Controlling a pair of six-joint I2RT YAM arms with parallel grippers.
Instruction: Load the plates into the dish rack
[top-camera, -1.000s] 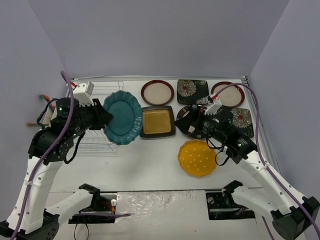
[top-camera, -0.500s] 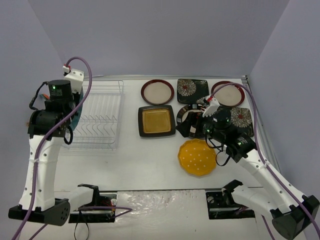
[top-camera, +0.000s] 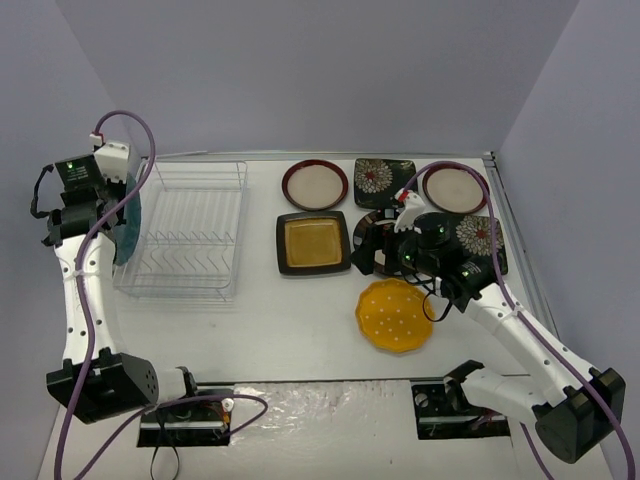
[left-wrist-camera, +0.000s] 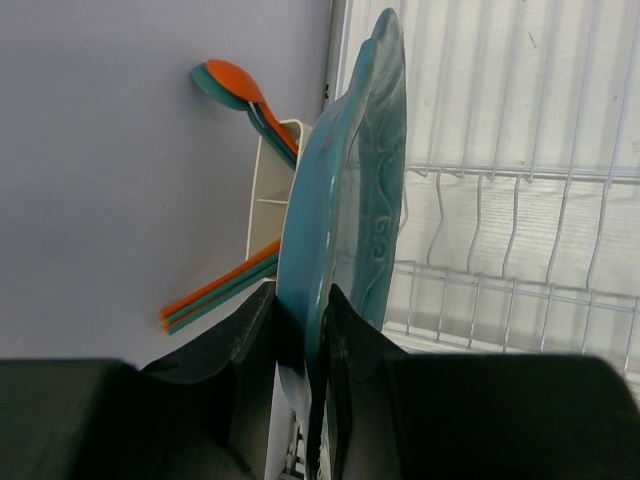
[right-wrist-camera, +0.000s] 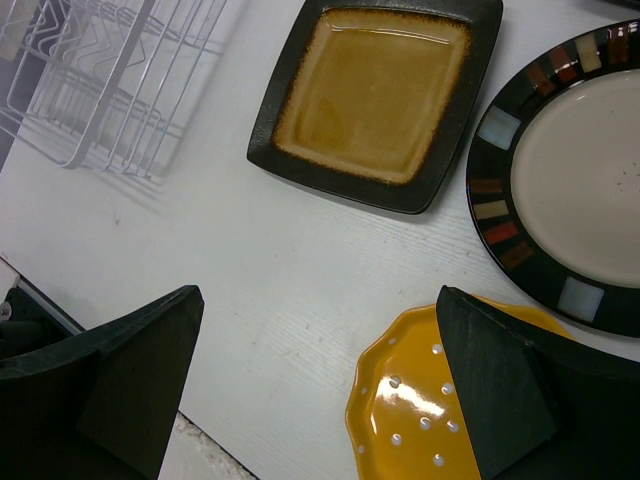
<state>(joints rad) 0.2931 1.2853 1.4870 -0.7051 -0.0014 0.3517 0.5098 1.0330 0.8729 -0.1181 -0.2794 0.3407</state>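
My left gripper (left-wrist-camera: 300, 312) is shut on the rim of the scalloped teal plate (left-wrist-camera: 340, 200), which stands on edge. In the top view the teal plate (top-camera: 129, 228) hangs at the left side of the dish rack (top-camera: 190, 232), held by the left gripper (top-camera: 114, 212). The rack's wires (left-wrist-camera: 500, 170) lie just right of the plate. My right gripper (right-wrist-camera: 320, 295) is open and empty above the table, between the black-amber square plate (right-wrist-camera: 380, 90) and the yellow dotted plate (right-wrist-camera: 430, 410). A round dark-rimmed plate (right-wrist-camera: 590, 190) lies to its right.
A white caddy (left-wrist-camera: 268, 190) with orange and teal spoons (left-wrist-camera: 235, 85) hangs on the rack's left side, close to the wall. At the back of the table lie two red-rimmed cream plates (top-camera: 315, 184) (top-camera: 455, 190) and two black floral squares (top-camera: 385, 180) (top-camera: 487, 240).
The left arm swung the teal plate from the middle of the table across the rack to its left side and turned it on edge. The right arm lowered its gripper slightly.
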